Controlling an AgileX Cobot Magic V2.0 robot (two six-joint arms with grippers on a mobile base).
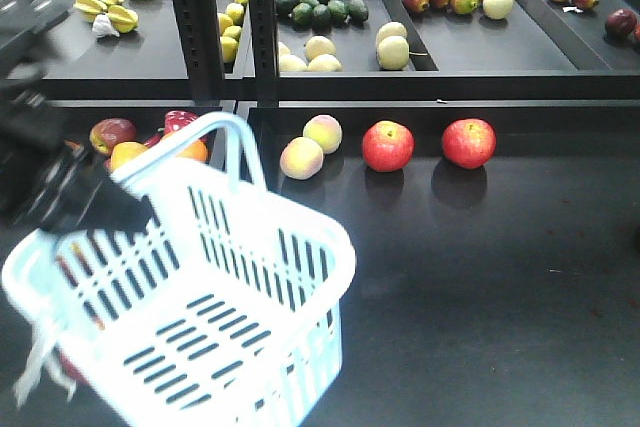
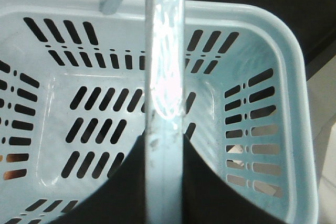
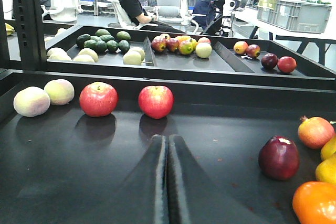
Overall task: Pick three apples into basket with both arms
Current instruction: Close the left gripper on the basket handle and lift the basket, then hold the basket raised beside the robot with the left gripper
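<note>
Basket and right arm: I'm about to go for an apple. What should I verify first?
1. Space in the basket: ok, no fruit inside.
2. Left jaws on the handle: ok, it runs between them.
3. The basket level: not ok, it hangs tilted.
4. Right jaws free: ok, shut on nothing; open them before reaching.
5. Fruit clear to grasp: ok, two red apples stand apart on the shelf ahead.
</note>
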